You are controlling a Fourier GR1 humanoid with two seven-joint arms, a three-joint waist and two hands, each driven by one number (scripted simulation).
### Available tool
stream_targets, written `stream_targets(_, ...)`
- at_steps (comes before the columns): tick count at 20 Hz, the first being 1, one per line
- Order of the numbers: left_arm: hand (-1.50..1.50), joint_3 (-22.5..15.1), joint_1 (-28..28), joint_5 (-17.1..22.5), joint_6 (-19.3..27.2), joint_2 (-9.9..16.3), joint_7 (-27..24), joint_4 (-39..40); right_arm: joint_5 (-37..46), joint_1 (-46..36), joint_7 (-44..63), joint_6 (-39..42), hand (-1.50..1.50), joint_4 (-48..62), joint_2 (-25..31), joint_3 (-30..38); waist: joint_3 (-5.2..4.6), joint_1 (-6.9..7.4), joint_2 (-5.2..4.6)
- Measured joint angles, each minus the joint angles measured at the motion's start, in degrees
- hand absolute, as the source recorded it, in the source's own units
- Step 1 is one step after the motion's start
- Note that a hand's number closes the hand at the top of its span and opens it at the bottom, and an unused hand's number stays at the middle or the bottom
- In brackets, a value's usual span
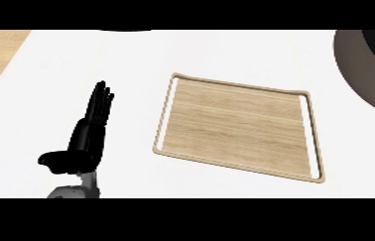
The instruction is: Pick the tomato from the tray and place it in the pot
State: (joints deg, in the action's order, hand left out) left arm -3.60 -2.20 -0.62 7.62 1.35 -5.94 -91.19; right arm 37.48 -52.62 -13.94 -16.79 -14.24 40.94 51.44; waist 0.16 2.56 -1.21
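Observation:
A light wooden tray [242,128] with slotted handles lies flat on the white counter, right of centre. Nothing lies on it; no tomato shows anywhere. A dark grey pot [356,61] is cut off by the right edge at the upper right, and only part of its rim and wall shows. My left hand [89,131] stands at the lower left with straight fingers pointing up the view, open and holding nothing, well left of the tray. My right hand is out of sight.
The white counter [88,56] spreads around the tray. A strip of light wood [11,46] shows past the counter's upper left corner. A dark curved shape [128,30] touches the top of the scene.

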Motion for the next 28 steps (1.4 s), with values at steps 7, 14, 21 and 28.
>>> stream_targets(7,0.00,0.7,-0.5,0.2,-0.3,0.3,-0.4,0.9,-6.1,4.9,-6.2,2.9,-1.50,0.8,4.4,5.6,0.07,0.07,-0.15)
stream_targets(14,0.00,0.0,0.8,0.2,-0.6,0.0,-0.9,0.4,-9.7,9.1,-12.2,6.2,-1.50,1.5,7.6,8.4,0.18,0.12,-0.13)
stream_targets(21,0.00,0.2,0.6,0.4,-0.8,0.1,-0.5,0.1,-11.8,12.9,-14.4,9.0,-1.50,2.5,11.2,9.9,0.29,0.09,-0.10)
stream_targets(28,0.00,-0.1,0.9,0.2,-0.6,-0.2,-0.4,-0.1,-15.6,15.9,-16.0,8.1,-1.50,2.9,13.0,13.5,0.36,0.04,-0.12)
